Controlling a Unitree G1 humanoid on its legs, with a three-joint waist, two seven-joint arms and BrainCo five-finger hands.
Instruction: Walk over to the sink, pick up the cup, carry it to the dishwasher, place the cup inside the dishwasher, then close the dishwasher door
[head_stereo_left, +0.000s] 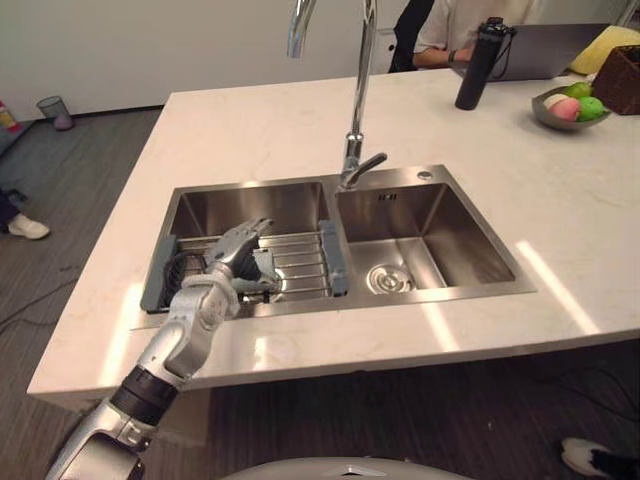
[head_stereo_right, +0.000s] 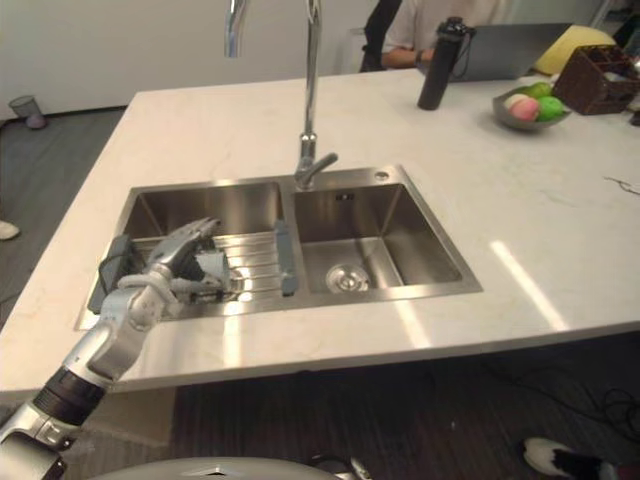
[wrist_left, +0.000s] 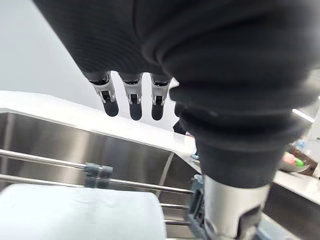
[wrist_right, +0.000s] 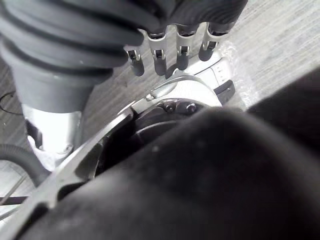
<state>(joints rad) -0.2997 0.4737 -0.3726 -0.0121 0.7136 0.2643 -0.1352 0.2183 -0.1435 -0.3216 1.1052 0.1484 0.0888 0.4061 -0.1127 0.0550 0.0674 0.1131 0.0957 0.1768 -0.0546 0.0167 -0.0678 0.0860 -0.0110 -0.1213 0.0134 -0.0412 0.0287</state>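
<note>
Left eye view: the left hand (head_stereo_left: 230, 262) reaches into the left basin of the sink (head_stereo_left: 430, 235), over the rack (head_stereo_left: 305, 262) that lies across it. The cup (head_stereo_left: 265, 266) seems to be the small grey shape on the rack just right of the palm, in the gap between the spread fingers on the far side and the thumb on the near side. The hand is released, not clenched. I judge that the coming grasp depends on this gap: the cup lies to the right of the palm and slightly below it, so the hand has to drop and close. This view does not tell me which way the cup's long axis runs.

Right eye view: the same layout shows from a little to one side. The grey shape sits just beside the palm, and I cannot tell whether they touch.

Left wrist view: this adds what the head views hide. The fingers (wrist_left: 132, 102) hang straight with clear air beneath them, and a broad pale shape, probably the cup, rests on the rack bars below, apart from the fingertips.

Right wrist view: the right hand (wrist_right: 182, 52) hangs over the floor, fingers relaxed and holding nothing. It is well apart from the sink, so the left hand is the nearer one.
</note>
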